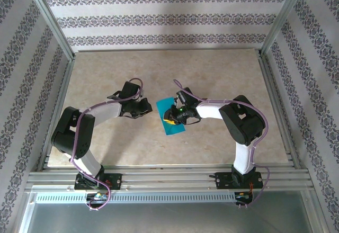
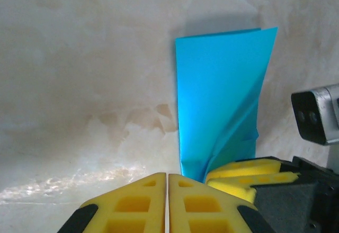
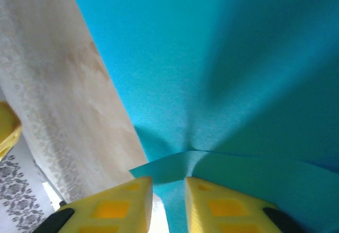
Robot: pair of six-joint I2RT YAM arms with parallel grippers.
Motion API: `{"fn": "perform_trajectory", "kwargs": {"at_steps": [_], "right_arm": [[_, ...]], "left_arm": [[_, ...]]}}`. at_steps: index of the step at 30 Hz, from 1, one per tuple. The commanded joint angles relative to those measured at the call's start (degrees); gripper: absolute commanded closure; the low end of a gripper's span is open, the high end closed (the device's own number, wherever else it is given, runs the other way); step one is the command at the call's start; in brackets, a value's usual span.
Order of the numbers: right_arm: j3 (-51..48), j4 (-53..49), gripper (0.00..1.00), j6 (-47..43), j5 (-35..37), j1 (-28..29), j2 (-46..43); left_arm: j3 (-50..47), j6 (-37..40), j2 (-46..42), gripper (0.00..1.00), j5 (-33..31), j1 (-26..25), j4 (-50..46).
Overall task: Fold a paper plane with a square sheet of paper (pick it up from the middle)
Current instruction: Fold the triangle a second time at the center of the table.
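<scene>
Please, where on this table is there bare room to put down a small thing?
Bare: the far strip of the table between both arms and the back wall, and the near strip between the two bases. Crowded: the middle, where the left fingers and right fingers meet at the square sheet of paper.

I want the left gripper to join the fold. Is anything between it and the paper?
Nothing visible does. The left gripper, shut, sits just off the paper's edge, with only bare table between them. The right gripper is closing on the paper close beside it, to the side of that short path rather than across it.
</scene>
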Motion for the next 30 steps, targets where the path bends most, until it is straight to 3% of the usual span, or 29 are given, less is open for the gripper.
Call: {"fn": "perform_trajectory", "kwargs": {"at_steps": [1,4,7,14,30], "right_arm": [[-1.4,-4.5,0.81,-0.7,2.9,0.3,2.0],[-1.4,-4.9,0.92,-0.7,3.0,0.3,2.4],[-1.4,-5.0,0.96,-0.8,2.8,0.3,2.7],[-1.1,-5.8,0.97,-1.0,3.1,0.3,2.8],[-1.1,-5.7,0.97,-0.8,3.1,0.2,2.9]], "left_arm": [[-0.7,-1.9,-1.2,0.90,3.3,-2.0,2.8],[-0.5,-2.8,-0.2,0.91,4.4,-3.9,4.2],[0.6,-3.1,1.3,0.93,4.6,-5.7,4.1],[4.1,-2.4,6.2,0.95,5.5,-8.2,2.8],[7.8,0.6,11.0,1.00,0.9,-9.6,-2.6]]}}
